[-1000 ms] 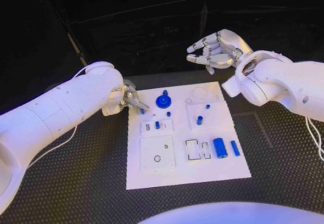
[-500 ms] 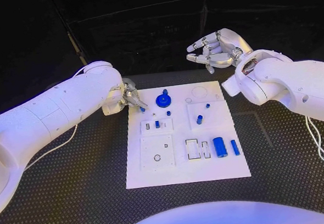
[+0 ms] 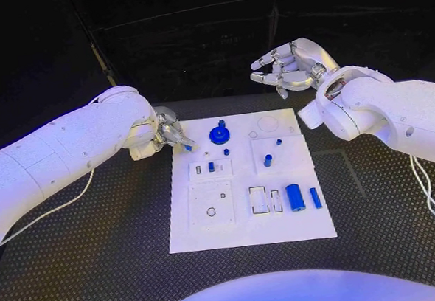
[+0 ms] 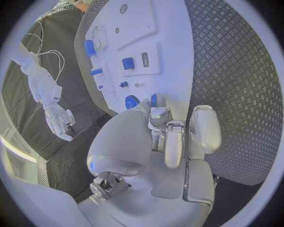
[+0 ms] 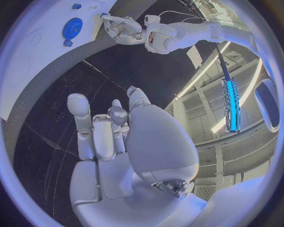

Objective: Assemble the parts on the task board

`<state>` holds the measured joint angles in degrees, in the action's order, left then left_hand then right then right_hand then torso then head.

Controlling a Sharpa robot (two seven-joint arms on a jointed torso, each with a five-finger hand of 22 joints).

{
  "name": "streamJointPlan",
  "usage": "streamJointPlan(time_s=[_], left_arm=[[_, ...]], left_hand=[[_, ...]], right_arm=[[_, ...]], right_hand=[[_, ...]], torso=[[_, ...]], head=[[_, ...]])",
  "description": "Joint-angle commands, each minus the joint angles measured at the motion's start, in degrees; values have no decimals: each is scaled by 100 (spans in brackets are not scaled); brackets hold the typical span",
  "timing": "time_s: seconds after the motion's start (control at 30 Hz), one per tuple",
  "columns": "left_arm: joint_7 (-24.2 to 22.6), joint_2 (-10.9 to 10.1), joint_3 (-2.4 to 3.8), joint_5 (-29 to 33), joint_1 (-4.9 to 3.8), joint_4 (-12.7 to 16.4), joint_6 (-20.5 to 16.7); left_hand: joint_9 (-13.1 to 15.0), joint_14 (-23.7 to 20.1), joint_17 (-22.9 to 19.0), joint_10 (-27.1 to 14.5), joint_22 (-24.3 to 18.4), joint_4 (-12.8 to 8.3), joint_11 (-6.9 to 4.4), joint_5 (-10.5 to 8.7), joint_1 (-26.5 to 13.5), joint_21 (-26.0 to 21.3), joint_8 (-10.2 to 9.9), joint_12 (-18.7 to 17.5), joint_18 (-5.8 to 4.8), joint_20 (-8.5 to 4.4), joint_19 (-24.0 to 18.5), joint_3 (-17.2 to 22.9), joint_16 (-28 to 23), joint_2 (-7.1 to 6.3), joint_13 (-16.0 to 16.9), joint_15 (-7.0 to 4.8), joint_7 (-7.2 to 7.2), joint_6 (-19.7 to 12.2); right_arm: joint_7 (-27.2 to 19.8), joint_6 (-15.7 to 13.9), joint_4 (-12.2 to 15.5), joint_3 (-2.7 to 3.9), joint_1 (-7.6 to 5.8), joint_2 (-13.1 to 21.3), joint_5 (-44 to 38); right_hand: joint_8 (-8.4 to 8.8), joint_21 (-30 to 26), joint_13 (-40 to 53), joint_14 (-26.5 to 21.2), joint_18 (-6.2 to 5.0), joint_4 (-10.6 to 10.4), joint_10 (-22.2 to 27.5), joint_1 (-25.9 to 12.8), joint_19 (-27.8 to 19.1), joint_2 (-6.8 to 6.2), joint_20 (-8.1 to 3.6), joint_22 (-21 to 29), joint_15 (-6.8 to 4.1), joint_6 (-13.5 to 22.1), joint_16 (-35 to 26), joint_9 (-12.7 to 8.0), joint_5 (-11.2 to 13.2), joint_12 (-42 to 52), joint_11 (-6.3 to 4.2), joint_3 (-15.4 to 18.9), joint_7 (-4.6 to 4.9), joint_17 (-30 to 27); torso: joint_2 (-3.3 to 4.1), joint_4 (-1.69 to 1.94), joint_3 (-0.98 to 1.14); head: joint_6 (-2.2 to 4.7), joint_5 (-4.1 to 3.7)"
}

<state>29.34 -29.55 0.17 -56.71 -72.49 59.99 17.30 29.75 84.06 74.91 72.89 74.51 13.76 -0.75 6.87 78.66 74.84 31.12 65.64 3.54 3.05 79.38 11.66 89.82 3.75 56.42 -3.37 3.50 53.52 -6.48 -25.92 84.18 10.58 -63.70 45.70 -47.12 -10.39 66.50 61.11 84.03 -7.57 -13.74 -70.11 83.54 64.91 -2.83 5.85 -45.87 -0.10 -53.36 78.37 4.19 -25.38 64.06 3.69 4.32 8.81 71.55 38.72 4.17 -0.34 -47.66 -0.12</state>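
Observation:
The white task board lies in the middle of the table. My left hand hovers at the board's far left corner and pinches a small blue peg at its fingertips; the peg sits just beside the blue gear. That gear stands on the board's far part. A blue cylinder and a slim blue bar lie near the right edge. Small blue pieces stand in the middle blocks. My right hand is raised beyond the far edge, fingers apart, holding nothing.
White cables trail on the black table at the right, and another cable runs under my left arm. My right wrist view shows the left hand at the board's corner.
My left arm has swung a little outward, and its hand with the blue peg has drawn slightly toward the board's left edge. The right hand has stayed in place.

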Motion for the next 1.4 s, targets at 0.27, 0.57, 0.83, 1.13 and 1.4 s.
streamJointPlan(time_s=[0.27,0.57,0.83,1.13,1.4], left_arm=[[-7,-568,-4,400,29,1058,-901],[-17,-817,-38,49,209,1616,-1308],[1,-895,-162,-289,331,1825,-1433],[26,-918,-218,-518,380,1899,-1397],[58,-919,-234,-683,391,1933,-1175]], left_hand=[[69,594,1509,80,60,-815,-9,9,-394,-7,195,-39,76,-42,62,1556,18,-369,-78,-45,-21,-64],[110,594,1509,136,129,-911,-16,4,-568,42,301,23,61,-54,112,1907,18,-496,-24,-58,-31,-71],[121,594,1509,149,149,-938,-19,1,-631,56,332,35,57,-58,126,2017,18,-531,-19,-62,-33,-76],[127,594,1509,163,170,-953,-21,-2,-664,74,349,53,52,-60,141,2073,18,-544,1,-64,-34,-81],[132,594,1509,165,181,-982,-24,-3,-682,82,363,52,49,-63,149,2120,18,-566,-8,-67,-37,-88]], right_arm=[[-26,74,-26,3,-9,-3,7],[-22,95,-55,1,-8,-23,7],[-19,107,-65,-1,-7,-28,7],[-18,114,-74,-3,-6,-32,7],[-16,117,-71,-4,-5,-25,7]], right_hand=[[-28,-34,6,175,-78,-6,1,24,-12,55,-15,8,-51,42,-24,-5,-19,17,-2,-10,-9,6],[-28,-34,6,175,-78,-6,1,24,-12,55,-15,8,-51,42,-24,-5,-19,17,-2,-10,-9,6],[-28,-34,6,175,-78,-6,1,24,-12,55,-15,8,-51,42,-24,-5,-19,17,-2,-10,-9,6],[-28,-34,6,175,-78,-6,1,24,-12,55,-15,8,-51,42,-24,-5,-19,17,-2,-10,-9,6],[-28,-34,6,175,-78,-6,1,24,-12,55,-15,8,-51,42,-24,-5,-19,17,-2,-10,-9,6]], torso=[[-4,-2,2],[1,-9,-5],[7,-16,-3],[9,-17,0],[8,-20,1]], head=[[-5,72],[0,96],[-10,97],[-13,94],[-25,93]])
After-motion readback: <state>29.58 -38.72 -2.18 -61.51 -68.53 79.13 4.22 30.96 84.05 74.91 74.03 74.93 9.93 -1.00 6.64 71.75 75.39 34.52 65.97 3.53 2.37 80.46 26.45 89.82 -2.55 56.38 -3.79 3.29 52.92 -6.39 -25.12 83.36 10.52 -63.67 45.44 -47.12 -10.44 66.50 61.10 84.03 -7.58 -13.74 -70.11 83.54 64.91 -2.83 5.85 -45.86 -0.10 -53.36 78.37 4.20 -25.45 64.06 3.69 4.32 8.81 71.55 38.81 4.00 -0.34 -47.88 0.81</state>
